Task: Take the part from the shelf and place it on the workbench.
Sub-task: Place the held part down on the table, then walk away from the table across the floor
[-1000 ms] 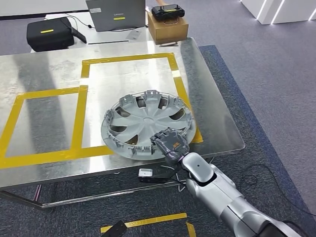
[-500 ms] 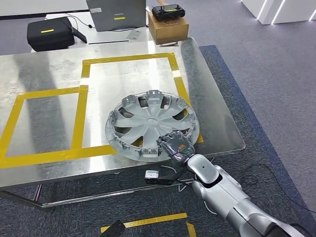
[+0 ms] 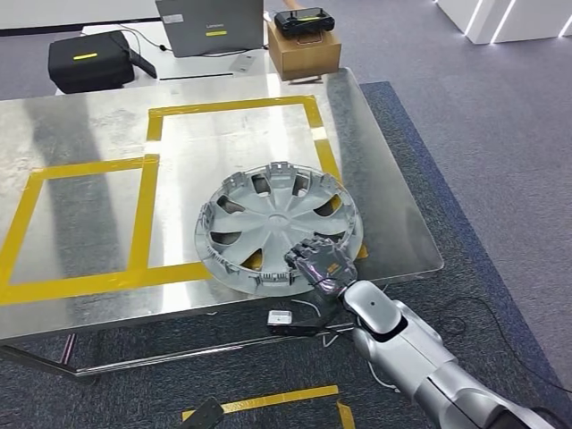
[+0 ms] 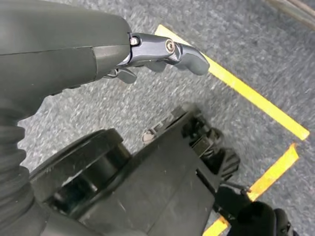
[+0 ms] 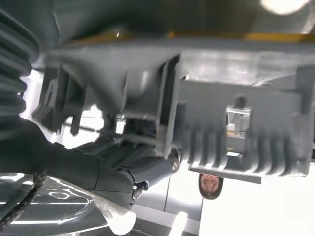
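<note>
Grey carpet surrounds a shiny metal counter (image 3: 80, 304) marked with yellow tape rectangles (image 3: 145, 210). On it lies the part, a grey wheel cover (image 3: 276, 228), inner side up with its ribs and clips showing. It sits toward the counter's near right corner, mostly inside the right-hand tape rectangle, with its near rim lying over the tape line close to the counter's front edge. It looks slightly tilted, the near rim a little raised, though I cannot tell that for sure.

Coming in from below on the right, the silver right arm (image 3: 411, 353) reaches up to the counter's front edge. The right hand (image 3: 325, 264) is on the wheel cover's near rim, its dark fingers (image 3: 307, 253) curled over the rim and holding it. In the right wrist view the ribbed rim of the cover (image 5: 237, 128) stands close in front of the camera, with the hand's fingers (image 5: 148, 169) tucked under it, against the counter's reflective top.

In the left wrist view the left hand (image 4: 148, 54) hangs over the carpet, with a yellow floor tape line (image 4: 256, 98) below; its fingers (image 4: 185, 54) are stretched out and hold nothing.

Beyond the counter's far edge stand a black case (image 3: 88, 58), a grey laptop (image 3: 209, 25) and a cardboard box (image 3: 304, 49) with a black controller (image 3: 307, 20) on top. Under the counter's front edge a small white-topped device (image 3: 280, 318) is mounted at the right arm's wrist.
</note>
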### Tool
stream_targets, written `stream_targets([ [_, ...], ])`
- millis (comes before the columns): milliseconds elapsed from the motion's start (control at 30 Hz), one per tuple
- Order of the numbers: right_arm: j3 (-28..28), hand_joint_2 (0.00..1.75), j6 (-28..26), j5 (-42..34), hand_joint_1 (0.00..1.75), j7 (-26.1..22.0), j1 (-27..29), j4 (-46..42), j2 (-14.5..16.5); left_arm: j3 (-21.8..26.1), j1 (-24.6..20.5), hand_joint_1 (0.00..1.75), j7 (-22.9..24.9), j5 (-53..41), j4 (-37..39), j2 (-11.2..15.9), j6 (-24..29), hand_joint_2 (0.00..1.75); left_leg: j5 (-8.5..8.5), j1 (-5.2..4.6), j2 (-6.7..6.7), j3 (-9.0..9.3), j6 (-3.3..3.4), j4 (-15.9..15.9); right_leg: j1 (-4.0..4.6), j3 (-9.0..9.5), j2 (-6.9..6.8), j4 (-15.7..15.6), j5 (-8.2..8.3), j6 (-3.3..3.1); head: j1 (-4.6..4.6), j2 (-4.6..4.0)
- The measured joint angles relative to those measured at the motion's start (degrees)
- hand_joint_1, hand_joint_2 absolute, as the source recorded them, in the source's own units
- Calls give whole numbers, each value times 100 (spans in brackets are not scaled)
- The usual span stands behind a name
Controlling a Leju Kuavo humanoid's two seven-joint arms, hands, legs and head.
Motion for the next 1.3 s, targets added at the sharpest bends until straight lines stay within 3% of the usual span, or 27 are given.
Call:
stream_targets([
  [600,0,0,35,45,0,58,25,-172,-123,-14,2,0,44,-125,0,-26,247,0,0,0,0,0,0,0,0,0,-1,0,0,0,0,0],
  [1300,-83,0,435,259,0,297,-118,-546,-363,-10,-73,0,56,-40,0,-148,347,0,1,0,0,1,0,1,0,0,0,0,1,0,-1,0],
])
